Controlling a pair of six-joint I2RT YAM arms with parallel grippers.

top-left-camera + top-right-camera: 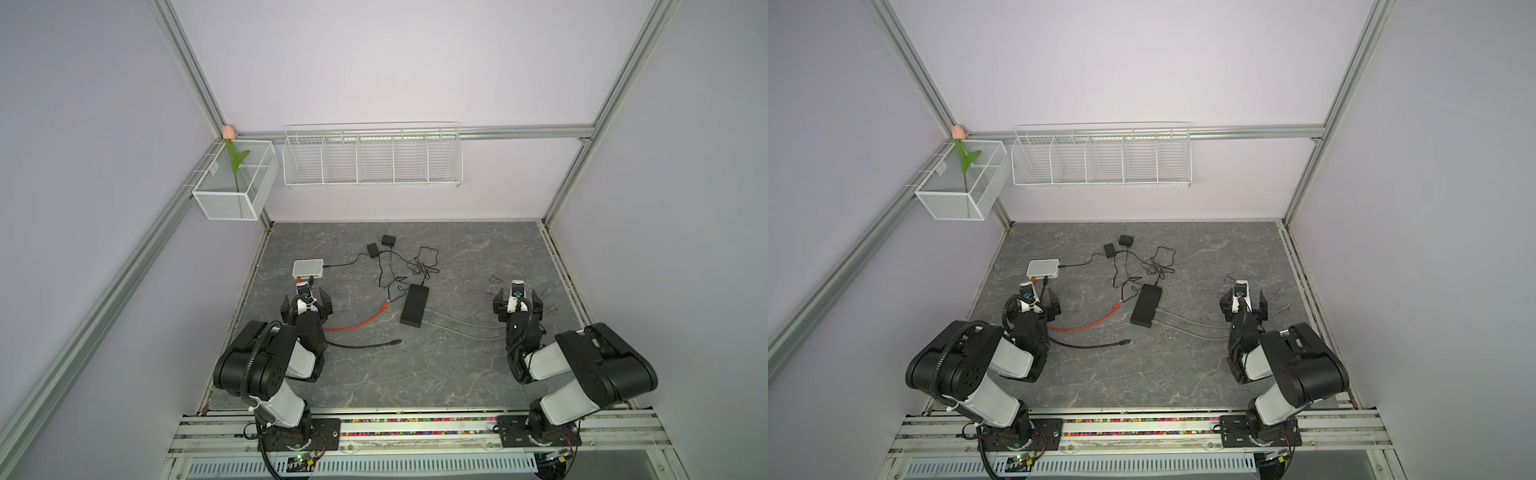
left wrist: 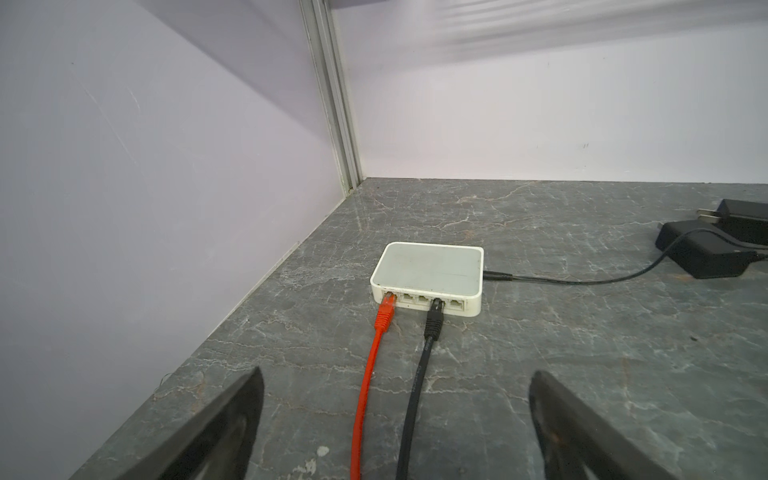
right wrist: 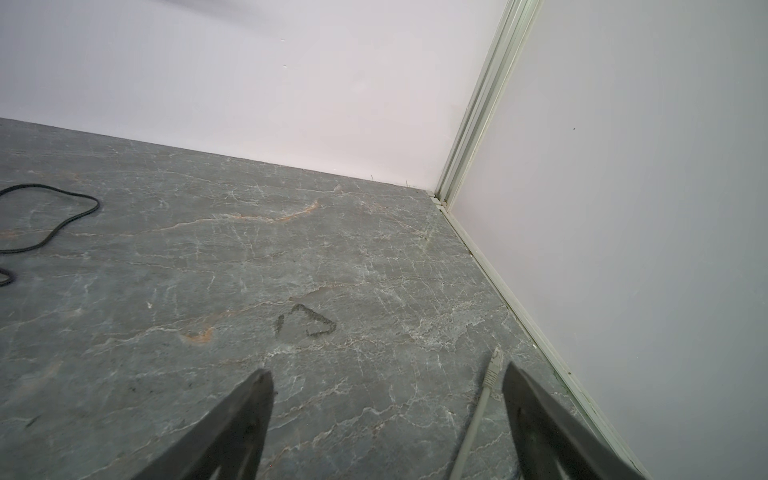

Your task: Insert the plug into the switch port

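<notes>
The white switch (image 1: 308, 268) (image 1: 1043, 268) (image 2: 428, 276) lies at the table's back left. An orange plug (image 2: 384, 313) sits in its end port and a black plug (image 2: 434, 322) in another port. Their cables run back between the fingers of my left gripper (image 2: 397, 374) (image 1: 306, 294), which is open just in front of the switch and holds nothing. My right gripper (image 3: 386, 370) (image 1: 518, 291) is open over the table at the right. A grey plug (image 3: 494, 368) lies on the table just inside one of its fingers, not held.
A black box (image 1: 414, 306) with grey cables lies mid-table. The orange cable's free plug (image 1: 385, 306) and the black cable's free end (image 1: 398, 341) lie near it. Two black power adapters (image 1: 373, 249) with tangled cords sit behind. Wire baskets (image 1: 372, 158) hang on the back wall.
</notes>
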